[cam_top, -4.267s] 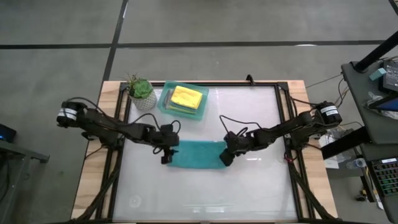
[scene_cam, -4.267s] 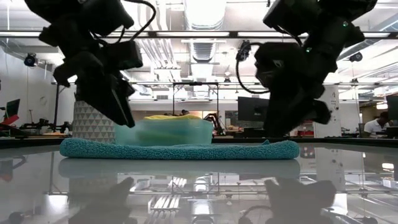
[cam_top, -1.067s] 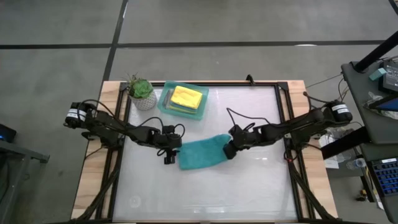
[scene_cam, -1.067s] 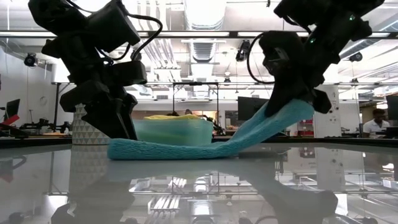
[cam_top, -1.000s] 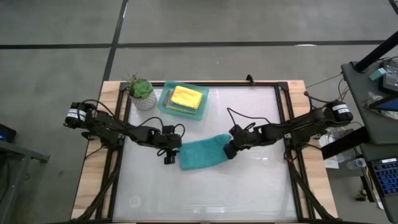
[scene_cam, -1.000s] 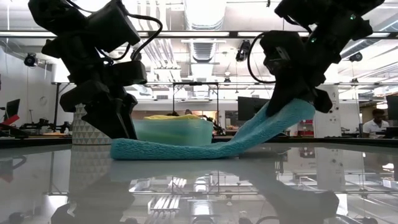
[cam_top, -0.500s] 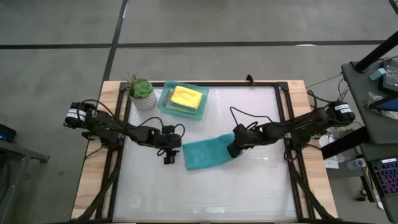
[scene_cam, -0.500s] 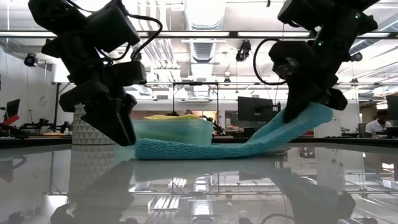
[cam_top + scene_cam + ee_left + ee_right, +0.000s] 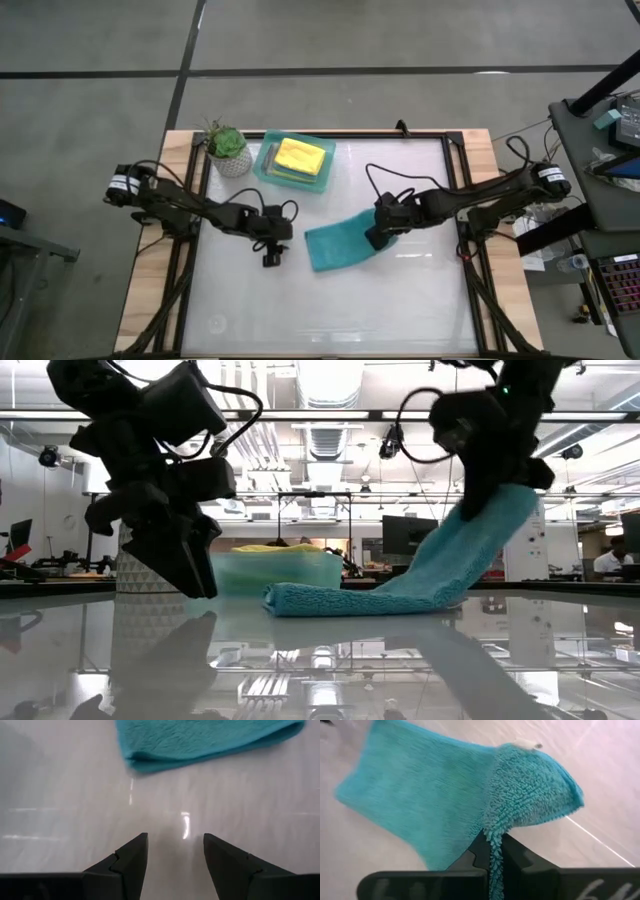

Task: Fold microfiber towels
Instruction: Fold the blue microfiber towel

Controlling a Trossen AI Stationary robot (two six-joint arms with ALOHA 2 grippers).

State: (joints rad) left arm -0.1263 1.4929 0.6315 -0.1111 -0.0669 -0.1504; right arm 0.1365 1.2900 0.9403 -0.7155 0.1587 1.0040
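One edge of the teal towel (image 9: pixel 338 246) I pinch high in my right pincer (image 9: pixel 375 238) to fold it over, while my left pincer (image 9: pixel 270 257) waits spread beside it.

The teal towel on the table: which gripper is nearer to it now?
Right. The right gripper is shut on the teal towel, lifting one end. The left gripper hangs open beside it, apart.

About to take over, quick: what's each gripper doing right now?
Left gripper: open, holding nothing, just short of the teal towel.
Right gripper: closed on the teal towel's edge, lifting it.
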